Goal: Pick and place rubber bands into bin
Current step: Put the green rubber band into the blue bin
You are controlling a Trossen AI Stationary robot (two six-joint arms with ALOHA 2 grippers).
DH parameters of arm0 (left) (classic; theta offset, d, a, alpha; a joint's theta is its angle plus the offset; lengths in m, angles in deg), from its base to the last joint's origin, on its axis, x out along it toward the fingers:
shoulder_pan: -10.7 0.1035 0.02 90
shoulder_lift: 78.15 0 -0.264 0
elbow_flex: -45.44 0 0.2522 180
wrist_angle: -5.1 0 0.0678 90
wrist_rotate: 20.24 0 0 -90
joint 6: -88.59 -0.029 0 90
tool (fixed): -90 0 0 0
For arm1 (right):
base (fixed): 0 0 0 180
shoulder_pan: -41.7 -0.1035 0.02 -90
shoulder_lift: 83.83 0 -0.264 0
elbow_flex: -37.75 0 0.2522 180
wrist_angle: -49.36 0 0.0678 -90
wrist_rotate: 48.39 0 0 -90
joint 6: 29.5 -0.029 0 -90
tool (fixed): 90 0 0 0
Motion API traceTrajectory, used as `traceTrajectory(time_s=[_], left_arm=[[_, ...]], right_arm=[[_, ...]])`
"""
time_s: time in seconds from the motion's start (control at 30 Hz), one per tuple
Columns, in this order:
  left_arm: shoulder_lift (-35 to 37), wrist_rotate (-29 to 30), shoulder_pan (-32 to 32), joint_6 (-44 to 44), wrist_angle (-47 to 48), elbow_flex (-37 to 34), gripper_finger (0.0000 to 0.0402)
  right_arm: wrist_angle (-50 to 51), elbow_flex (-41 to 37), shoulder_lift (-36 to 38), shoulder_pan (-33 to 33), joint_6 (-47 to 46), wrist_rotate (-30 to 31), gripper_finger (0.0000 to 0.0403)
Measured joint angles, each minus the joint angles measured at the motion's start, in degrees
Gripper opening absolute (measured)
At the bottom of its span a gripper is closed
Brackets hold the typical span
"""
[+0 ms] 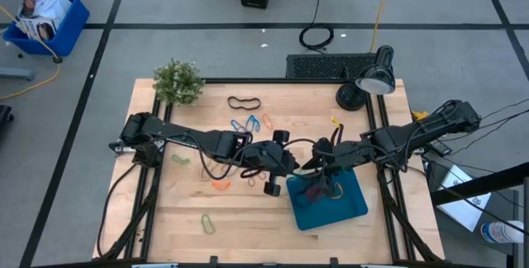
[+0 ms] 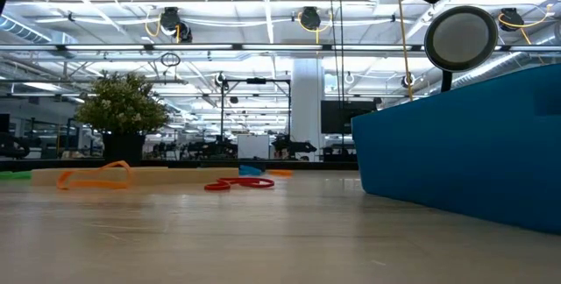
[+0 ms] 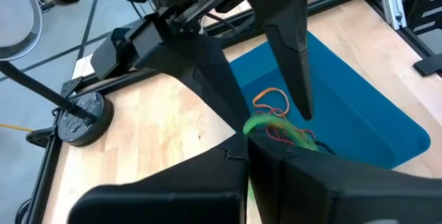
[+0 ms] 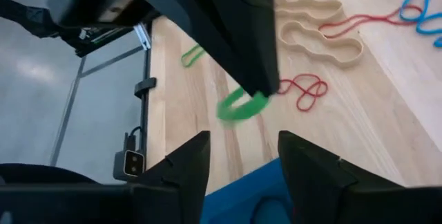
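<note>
The left claw (image 4: 259, 89) is pressed together on a green band (image 4: 242, 105), just off the bin (image 1: 351, 210)'s far-left corner, not yet over it. The right claw (image 4: 242, 156) stands spread right below that band, over the bin's edge, nearer and placed to take it.

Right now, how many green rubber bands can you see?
3. One green band on the table's left side, a second near its lower-left corner in the high view, a third pinched in the left tool at the bin's edge. More may hide under the arms.
</note>
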Motion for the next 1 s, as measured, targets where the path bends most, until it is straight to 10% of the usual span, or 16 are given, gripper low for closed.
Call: traceTrajectory(time_s=[0.53,1.0], left_arm=[[0.02,-0.05,-0.01,0.01,-2.06,0.0,0.0013],[0.02,-0.12,-0.04,0.35,-2.24,0.0,0.0041]], right_arm=[[-5.56,0.0,-0.43,0.54,3.29,0.35,0.0158],[-4.97,0.0,-0.48,0.61,6.91,0.36,0.0059]])
